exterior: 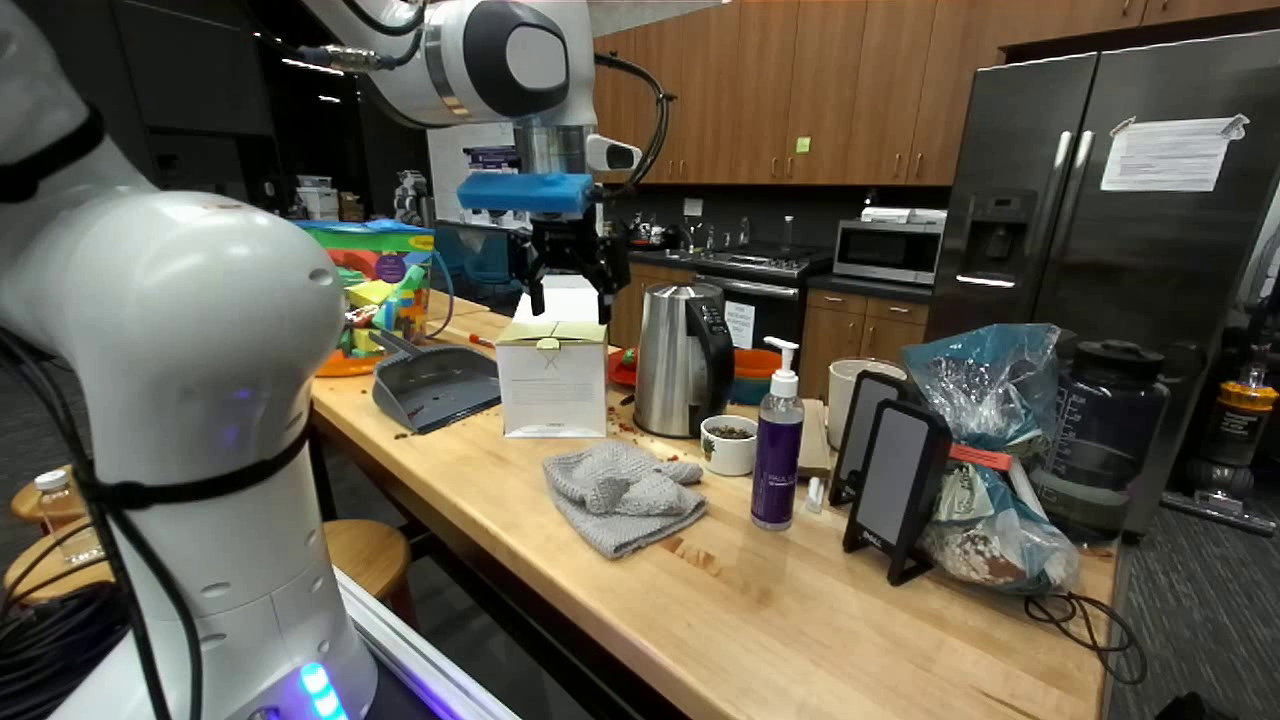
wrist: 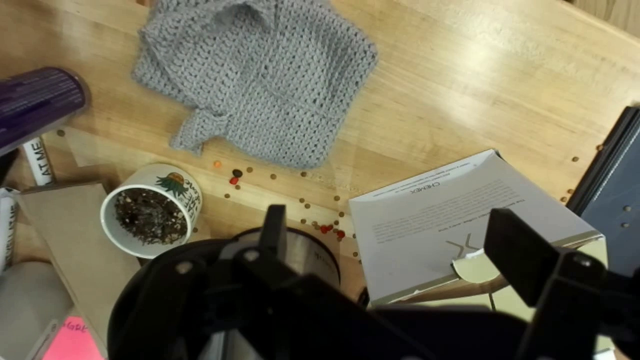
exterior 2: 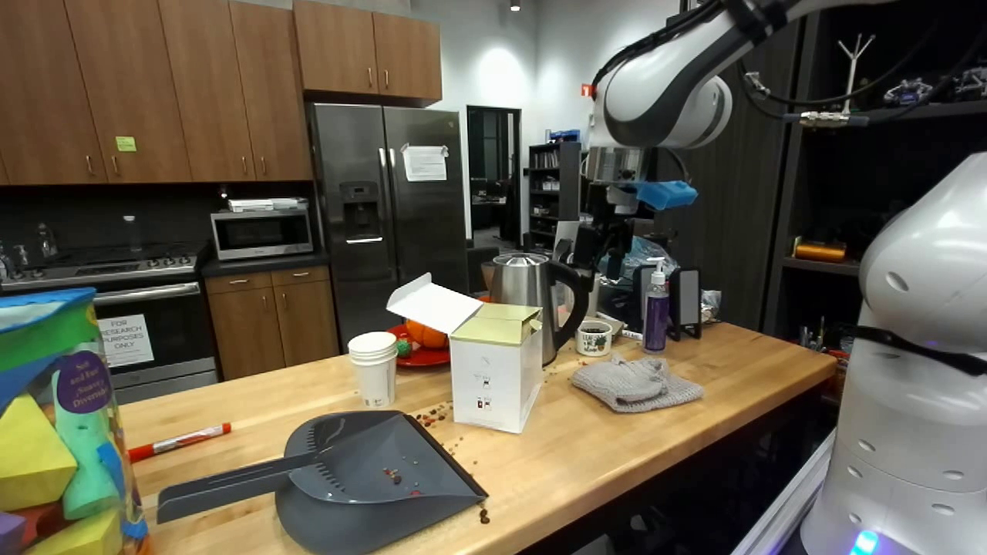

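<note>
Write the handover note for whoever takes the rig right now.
Tool: open and empty, near the kettle and box.
Where: kettle and box stand on the table, with gray cloth and dustpan nearby.
Done: box flap is raised; a few bits lie in the dustpan.
Left: other bits lie scattered beside the box; nothing is gripped.

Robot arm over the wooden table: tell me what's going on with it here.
The robot arm has its gripper open and empty above the wooden table, near the steel kettle and the white box. It is holding nothing at this moment. A gray cloth lies crumpled nearby. Small bits are scattered on the table around the box, and a few lie in the dustpan.
</note>
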{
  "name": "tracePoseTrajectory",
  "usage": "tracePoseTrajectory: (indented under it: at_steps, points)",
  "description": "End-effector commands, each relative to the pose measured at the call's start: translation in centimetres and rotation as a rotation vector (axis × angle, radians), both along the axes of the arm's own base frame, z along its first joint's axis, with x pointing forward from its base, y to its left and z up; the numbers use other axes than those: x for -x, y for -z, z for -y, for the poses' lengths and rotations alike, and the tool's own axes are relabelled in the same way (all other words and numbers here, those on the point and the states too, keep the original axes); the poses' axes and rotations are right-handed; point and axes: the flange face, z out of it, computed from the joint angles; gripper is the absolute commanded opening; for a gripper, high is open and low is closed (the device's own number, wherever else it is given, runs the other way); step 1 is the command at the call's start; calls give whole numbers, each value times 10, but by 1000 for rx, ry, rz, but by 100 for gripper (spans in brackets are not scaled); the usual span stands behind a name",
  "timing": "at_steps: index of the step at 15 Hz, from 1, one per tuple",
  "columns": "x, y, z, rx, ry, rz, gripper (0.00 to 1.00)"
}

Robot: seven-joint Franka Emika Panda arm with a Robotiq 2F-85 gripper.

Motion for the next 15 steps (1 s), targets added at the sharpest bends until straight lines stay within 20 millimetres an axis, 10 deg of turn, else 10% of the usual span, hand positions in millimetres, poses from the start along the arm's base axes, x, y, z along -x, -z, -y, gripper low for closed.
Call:
tracePoseTrajectory:
  at_steps: [1, 15]
  points:
    - [4, 3, 8, -31, -18, 10, 100]
    - [3, 6, 4, -14, -17, -8, 100]
